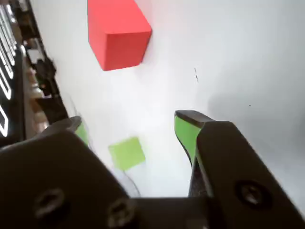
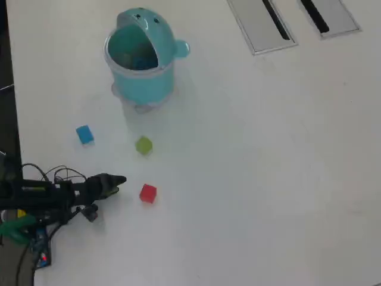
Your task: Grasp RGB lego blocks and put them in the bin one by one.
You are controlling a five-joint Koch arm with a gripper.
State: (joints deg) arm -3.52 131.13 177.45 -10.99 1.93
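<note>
The white surface (image 2: 268, 179) fills nearly the whole overhead view. At its top right edge lie two flat grey panels (image 2: 262, 27), each with a black slot.

The teal bin (image 2: 143, 80) stands upright toward the upper left in the overhead view, its domed lid tipped back so the round mouth shows, with two dark dots on the lid and a small knob on its right side. Something bluish seems to lie inside, too dim to make out.

The arm (image 2: 41, 193) reaches in from the left edge, lying low across the surface with loose wires around it. Its fingers (image 2: 121, 180) point right, toward the red block, and stop short of it without touching. In the wrist view the fingers (image 1: 131, 126) stand apart with the yellow-green block seen between them, holding nothing; green pads line their inner faces.

The three blocks rest on the surface, apart from each other and all outside the bin. The red block (image 2: 147, 193) lies just right of the fingers; in the wrist view it (image 1: 118, 33) sits ahead of them at the top. The yellow-green block (image 2: 143, 145) lies below the bin. The blue block (image 2: 84, 134) lies left of the yellow-green one.
</note>
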